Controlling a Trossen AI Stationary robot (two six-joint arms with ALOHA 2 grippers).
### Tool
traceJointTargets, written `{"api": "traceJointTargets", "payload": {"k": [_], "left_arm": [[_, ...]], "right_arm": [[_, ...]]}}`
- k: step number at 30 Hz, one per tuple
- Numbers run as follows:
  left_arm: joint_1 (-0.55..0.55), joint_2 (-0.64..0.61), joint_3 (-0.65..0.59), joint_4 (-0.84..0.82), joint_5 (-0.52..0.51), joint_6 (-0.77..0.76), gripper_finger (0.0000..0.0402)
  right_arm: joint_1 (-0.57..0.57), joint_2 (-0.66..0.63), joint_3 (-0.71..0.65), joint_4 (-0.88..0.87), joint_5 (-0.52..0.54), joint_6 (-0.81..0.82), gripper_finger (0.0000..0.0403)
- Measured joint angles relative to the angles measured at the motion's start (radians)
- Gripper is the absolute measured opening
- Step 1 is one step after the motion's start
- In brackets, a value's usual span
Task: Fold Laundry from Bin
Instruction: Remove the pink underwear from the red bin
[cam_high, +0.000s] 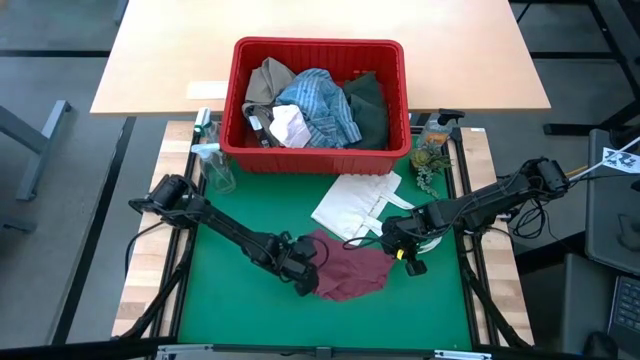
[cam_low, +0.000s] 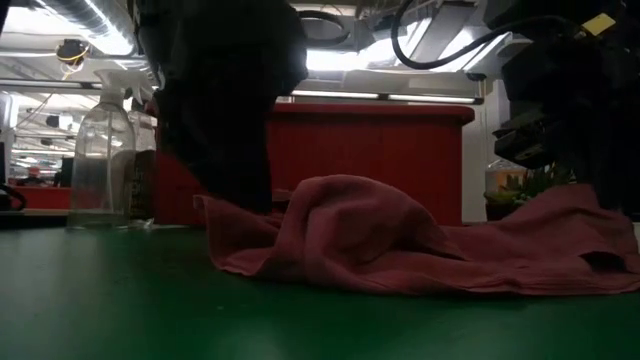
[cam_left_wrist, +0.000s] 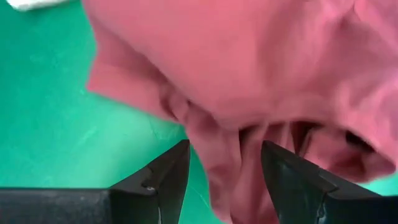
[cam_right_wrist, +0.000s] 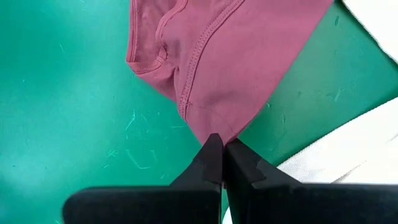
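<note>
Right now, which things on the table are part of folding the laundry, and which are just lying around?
Part of the job:
maroon cloth on the green mat, right hand shut on its corner, left hand open at its edge
red bin
striped shirt, tan garment, white cloth, dark green garment in the bin

Lying about:
white tote bag
spray bottle
small plant

A robotics lab or workshop floor.
We see exposed ceiling ducts (cam_low: 60, 20), strip lights, a green work mat (cam_high: 240, 290) and grey floor beyond the far tabletop (cam_high: 320, 60).
</note>
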Motion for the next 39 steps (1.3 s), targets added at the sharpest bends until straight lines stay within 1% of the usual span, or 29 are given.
{"api": "traceJointTargets", "payload": {"k": [6,18,23,29,35,39], "left_arm": [[0.019,0.023,0.0,0.033,-0.02,-0.005,0.0192],[0.063,0.037,0.0,0.033,-0.028,-0.008,0.0192],[0.078,0.037,0.0,0.034,-0.028,-0.011,0.0172],[0.085,0.037,0.0,0.034,-0.028,-0.068,0.0146],[0.085,0.037,0.0,0.034,-0.028,-0.078,0.0144],[0.086,0.037,0.0,-0.001,-0.027,-0.165,0.0143]], "right_arm": [[0.0,-0.001,0.0,0.0,0.0,0.0,0.0001],[0.0,-0.001,0.001,-0.001,0.0,0.0,0.0001],[0.0,-0.001,0.001,-0.001,0.0,0.0,0.0001],[0.0,-0.001,0.001,-0.001,0.0,0.0,0.0001],[0.0,-0.001,0.001,-0.001,0.0,0.0,0.0001],[0.0,-0.001,0.001,-0.001,0.0,0.0,0.0001]]}}
